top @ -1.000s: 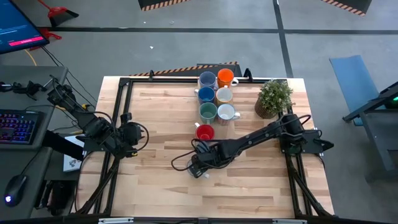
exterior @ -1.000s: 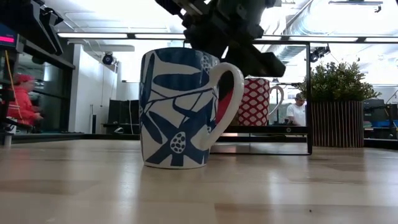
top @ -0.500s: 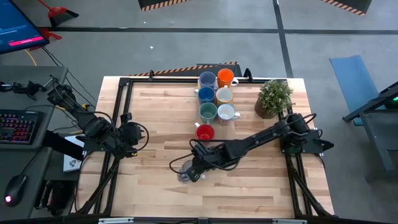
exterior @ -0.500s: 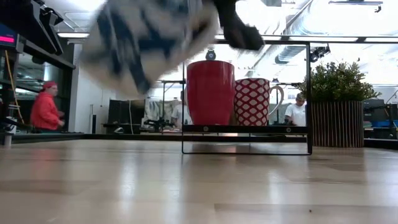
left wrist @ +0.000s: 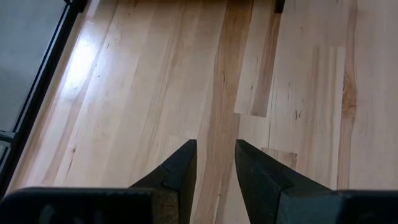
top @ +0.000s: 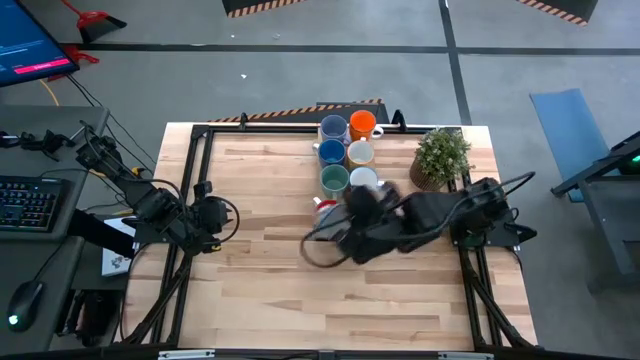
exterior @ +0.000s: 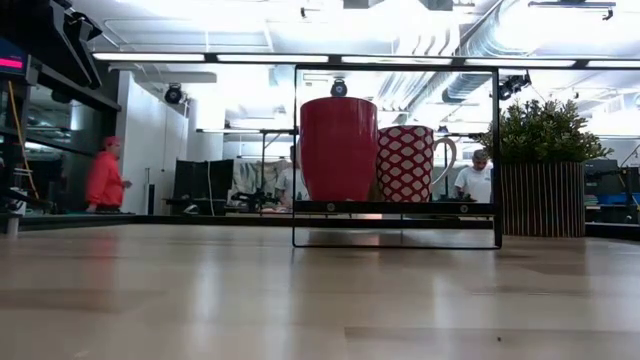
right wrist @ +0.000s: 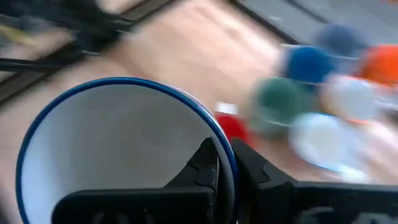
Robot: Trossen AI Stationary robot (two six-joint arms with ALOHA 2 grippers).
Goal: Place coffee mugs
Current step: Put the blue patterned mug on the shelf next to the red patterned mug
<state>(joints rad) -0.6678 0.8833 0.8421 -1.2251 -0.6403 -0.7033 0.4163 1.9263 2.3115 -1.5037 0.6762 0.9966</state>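
Left gripper (left wrist: 211, 163): I hang idle at the table's (top: 250, 290) left edge, fingers a narrow gap apart over bare wood, holding nothing.

Placed mugs: seven stand in two rows at the far middle of the table. Left row, far to near: light blue mug (top: 333, 129), dark blue mug (top: 331, 152), green mug (top: 334, 179), red mug (top: 322, 206), which the right arm partly hides from above. Right row: orange mug (top: 362, 124), cream mug (top: 361, 153), white mug (top: 363, 178). From the low view the red mug (exterior: 339, 149) shows beside one patterned in red and white.

Mug in hand: the blue-rimmed white mug (right wrist: 118, 149) is clear of the table, its rim pinched between the fingers of my right gripper (right wrist: 225, 167), one inside and one outside.

Right arm: it is blurred just near the red mug, close to the rows.

Plant (top: 440, 157): right of the rows, apart from them.

Progress: I judge seven done and the eighth on its way.

Left to do: set it down in the open spot beside the red mug, upright, and let go.
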